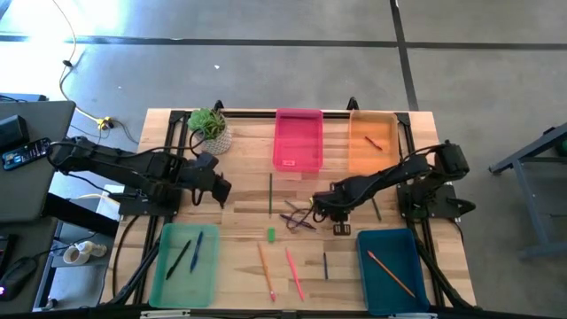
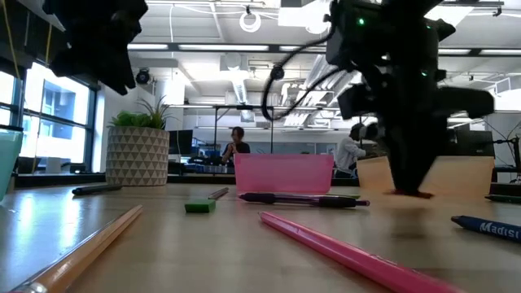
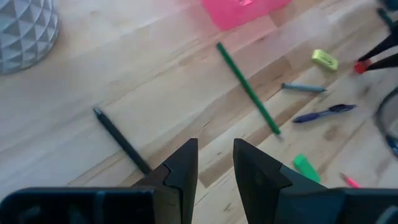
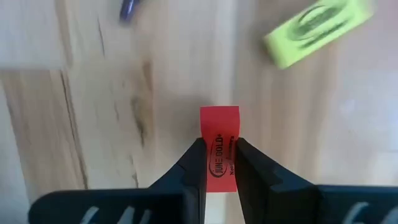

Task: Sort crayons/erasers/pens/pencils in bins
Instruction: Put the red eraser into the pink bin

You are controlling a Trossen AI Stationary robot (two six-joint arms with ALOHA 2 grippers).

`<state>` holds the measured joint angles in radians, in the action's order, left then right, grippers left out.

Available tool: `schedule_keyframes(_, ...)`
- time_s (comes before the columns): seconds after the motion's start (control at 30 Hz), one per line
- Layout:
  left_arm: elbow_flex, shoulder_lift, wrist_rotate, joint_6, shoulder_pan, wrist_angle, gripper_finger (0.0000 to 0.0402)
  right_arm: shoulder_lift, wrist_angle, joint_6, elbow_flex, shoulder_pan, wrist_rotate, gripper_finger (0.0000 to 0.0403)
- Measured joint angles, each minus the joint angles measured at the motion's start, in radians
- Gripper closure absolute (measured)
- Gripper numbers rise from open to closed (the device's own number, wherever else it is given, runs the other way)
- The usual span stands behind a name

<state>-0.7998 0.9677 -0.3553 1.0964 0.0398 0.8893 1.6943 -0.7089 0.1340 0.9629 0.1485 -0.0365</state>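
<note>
pinched between the right pincer's (image 4: 217,163) two dark fingers is a red eraser (image 4: 219,146), its printed face showing in the right wrist view, held over bare wood with a yellow eraser (image 4: 318,30) lying just beyond it.

from the tabletop's (image 1: 239,151) left edge: the light green bin (image 1: 184,262) sits at the front left corner with two dark pens (image 1: 197,250) in it. the left pincer (image 1: 221,190) hangs over the left middle of the tabletop, its fingers (image 3: 184,168) a narrow gap apart with nothing between them. a potted plant (image 1: 210,127) stands at the back left. a long green stick (image 1: 270,193) lies across the middle, and a green eraser (image 1: 270,234) sits just in front of it. two pencils (image 1: 266,270), one orange and one pink, lie near the front edge, with a short dark pen (image 1: 324,264) beside them. the pink bin (image 1: 299,138) stands at the back centre. a purple pen (image 1: 297,219) lies by the right pincer, which is low over the centre right. the orange bin (image 1: 372,139) holds a short stick at the back right. the dark teal bin (image 1: 393,269), at the front right corner, holds one orange pencil (image 1: 390,272).
</note>
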Motion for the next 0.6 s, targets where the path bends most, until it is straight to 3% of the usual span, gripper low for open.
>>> schedule_keyframes(0.3,0.049,0.001,0.065,0.001,-0.047,0.014,0.0312,-0.135,0.066,0.094,-0.004,-0.103,0.007,0.0359)
schedule_keyframes(0.6,0.049,0.001,0.081,-0.014,-0.099,0.036,0.0312,-0.263,0.330,0.203,-0.003,-0.257,0.128,0.0359)
